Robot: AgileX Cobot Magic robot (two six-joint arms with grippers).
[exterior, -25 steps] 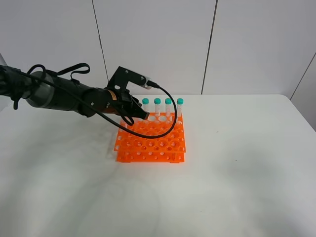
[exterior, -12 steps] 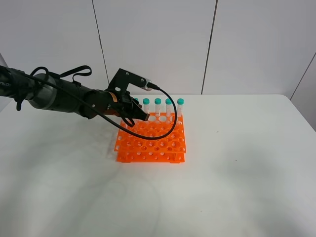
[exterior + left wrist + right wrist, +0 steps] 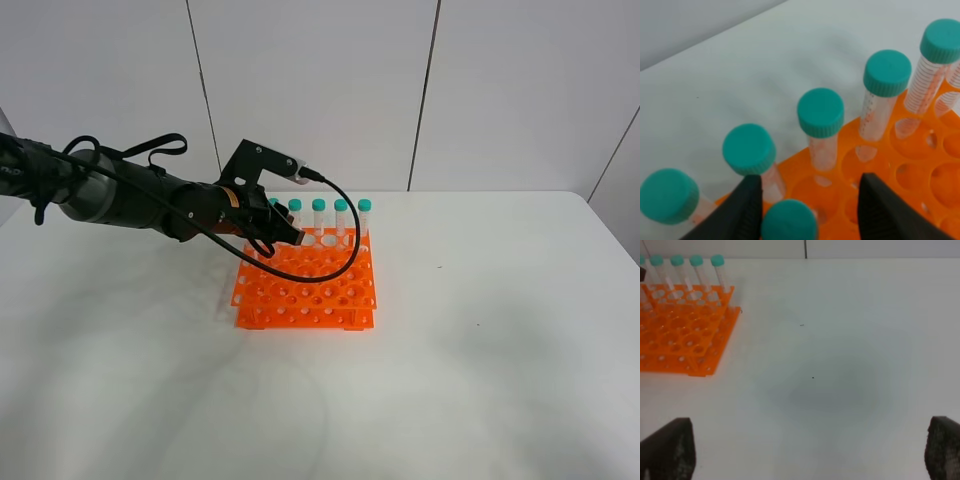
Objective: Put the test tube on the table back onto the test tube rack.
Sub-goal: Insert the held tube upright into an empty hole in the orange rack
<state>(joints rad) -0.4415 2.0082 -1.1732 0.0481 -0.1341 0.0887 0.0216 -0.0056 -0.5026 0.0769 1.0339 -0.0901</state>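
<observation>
On the white bench (image 3: 480,380) I see the orange test tube rack (image 3: 310,285). My left gripper (image 3: 807,210) hovers over its back-left corner, jaws apart around one teal-capped test tube (image 3: 789,220) standing in the rack (second row). My right gripper (image 3: 810,452) hangs well away, jaws wide apart.

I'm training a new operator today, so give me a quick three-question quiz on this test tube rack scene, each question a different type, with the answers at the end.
1. True or false: the left gripper is above the test tube rack.
2. What colour are the tube caps? A) red B) teal C) white
3. What lies between the left gripper's fingers in the left wrist view?

Key
1. True.
2. B.
3. A test tube, cap up, over the rack; whether the fingers touch it cannot be told. The right gripper is open over bare table.
</observation>
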